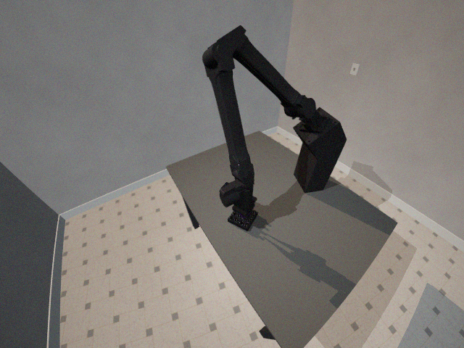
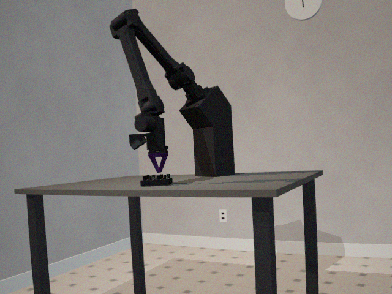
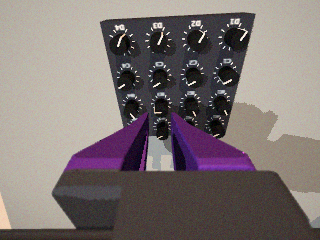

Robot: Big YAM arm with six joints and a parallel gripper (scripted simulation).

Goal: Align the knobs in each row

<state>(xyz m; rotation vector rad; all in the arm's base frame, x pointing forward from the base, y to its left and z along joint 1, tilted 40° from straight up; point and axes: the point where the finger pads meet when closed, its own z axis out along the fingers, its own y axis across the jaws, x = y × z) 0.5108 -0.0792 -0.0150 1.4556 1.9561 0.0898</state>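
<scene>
Right above the knob box [image 3: 177, 75] your gripper [image 3: 160, 131] hangs, pointing straight down. Its two purple fingers stand close together with a small gap between them, and nothing is held in that gap. From the wrist view you can see one knob [image 3: 162, 128] of the nearest row sitting in line with the gap, with a finger on each side of it. You cannot tell from that view if the fingers touch the knob. From the side, the finger tips [image 2: 157, 171] sit just over the tops of the knobs.

Your knob box [image 2: 156, 179] stands flat on the gray table [image 2: 240, 186], a little left of the table's middle. The arm's dark base [image 2: 212, 136] stands on the same table, to the right of the box. A white clock [image 2: 302, 7] hangs on the wall high up.
</scene>
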